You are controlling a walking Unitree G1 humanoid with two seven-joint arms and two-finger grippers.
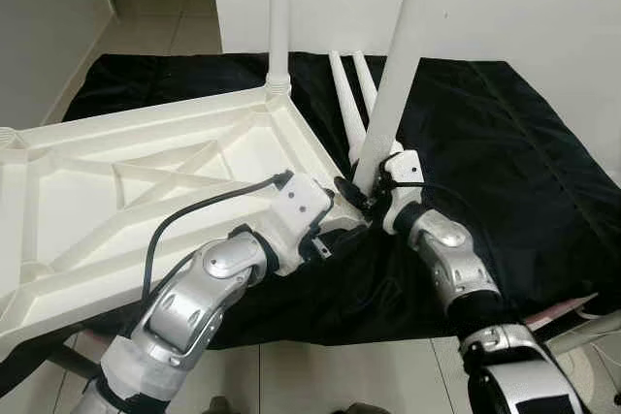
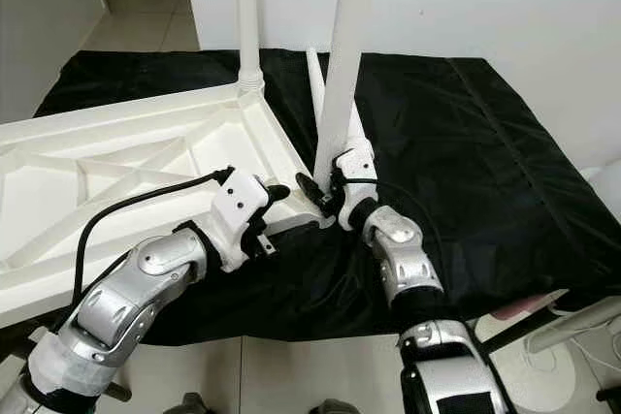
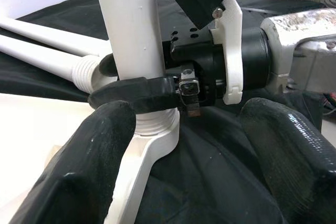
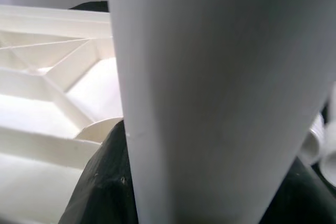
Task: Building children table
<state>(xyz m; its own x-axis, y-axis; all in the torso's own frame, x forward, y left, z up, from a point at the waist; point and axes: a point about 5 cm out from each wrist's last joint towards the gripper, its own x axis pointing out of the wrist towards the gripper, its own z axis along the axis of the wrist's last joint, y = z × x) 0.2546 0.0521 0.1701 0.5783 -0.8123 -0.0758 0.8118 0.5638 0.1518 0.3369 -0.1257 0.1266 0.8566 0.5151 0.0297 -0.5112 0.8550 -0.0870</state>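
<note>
From the head, the white leg (image 1: 388, 94) is seen upright over the corner socket of the upturned tabletop (image 1: 146, 181), clasped low by the right gripper (image 1: 374, 196). At the left wrist, the left gripper (image 3: 194, 166) is spread wide, just beside the socket (image 3: 155, 129). At the right wrist, the leg (image 4: 210, 93) is shown between the fingers.

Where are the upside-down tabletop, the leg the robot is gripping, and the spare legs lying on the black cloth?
tabletop (image 1: 116, 181): left eye view, ribbed underside.
gripped leg (image 1: 388, 84): left eye view, mid shaft.
spare legs (image 1: 347, 94): left eye view, shafts.
</note>
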